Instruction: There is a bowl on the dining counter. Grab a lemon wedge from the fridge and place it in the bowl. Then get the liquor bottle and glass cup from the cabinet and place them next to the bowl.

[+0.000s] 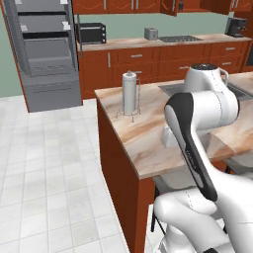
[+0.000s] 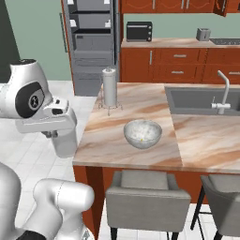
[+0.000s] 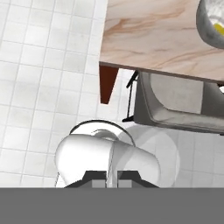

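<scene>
Hanging off the near left corner of the dining counter (image 2: 140, 101), the gripper (image 3: 112, 176) points down at the white floor tiles, its 2 dark finger tips a small gap apart with nothing between them. From the right base view the hand sits beside the counter's left edge, just outside it, and the bowl (image 2: 143, 133) stands on the marble top to the right of the hand and a little farther in, well apart from it. A small yellow piece, which I take to be the lemon wedge (image 3: 218, 29), lies inside the bowl at the upper right of the hand view; so step 1 of the task looks done.

What remains is the liquor bottle and the glass cup. Neither can be picked out here. The wood cabinets (image 2: 180, 61) run along the far wall, past the counter's far side, with upper cabinet doors above them near the fridge (image 2: 89, 42), whose shelves stand open at the far left. So the relation that matters is this: the target lies far and ahead, across the whole counter, while the hand is low, near and turned downward. I judge the arm cannot reach that wall from here; the base would have to drive round the counter's left end, over the open floor, and the hand lift and turn forward.

A paper towel holder (image 2: 109, 89) stands upright on the counter's far left part.
</scene>
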